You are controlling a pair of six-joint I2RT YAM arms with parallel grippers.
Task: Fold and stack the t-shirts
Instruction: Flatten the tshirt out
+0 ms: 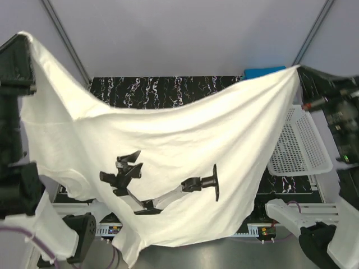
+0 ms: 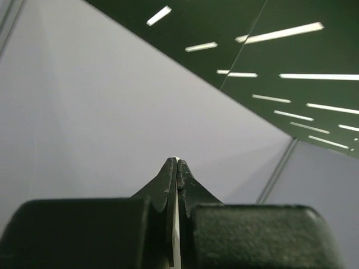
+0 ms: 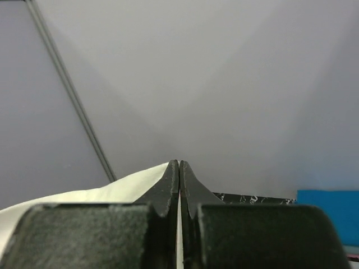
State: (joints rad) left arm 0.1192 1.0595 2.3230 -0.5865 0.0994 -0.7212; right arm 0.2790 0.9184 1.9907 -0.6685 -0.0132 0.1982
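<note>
The white t-shirt (image 1: 168, 140) with a black print (image 1: 160, 185) hangs spread out high above the table, held by two corners. My left gripper (image 1: 22, 36) is shut on its upper left corner; a thin white strip shows between the jaws in the left wrist view (image 2: 176, 224). My right gripper (image 1: 299, 68) is shut on the upper right corner, and white cloth (image 3: 84, 193) trails to the left of the jaws in the right wrist view. A bit of the blue t-shirt (image 1: 261, 73) shows at the table's back right, also in the right wrist view (image 3: 328, 216). The red shirt is out of view.
A white lattice basket (image 1: 300, 143) stands at the right of the black marbled table (image 1: 162, 89). The hanging shirt hides most of the table. The arm bases (image 1: 78, 232) sit at the near edge.
</note>
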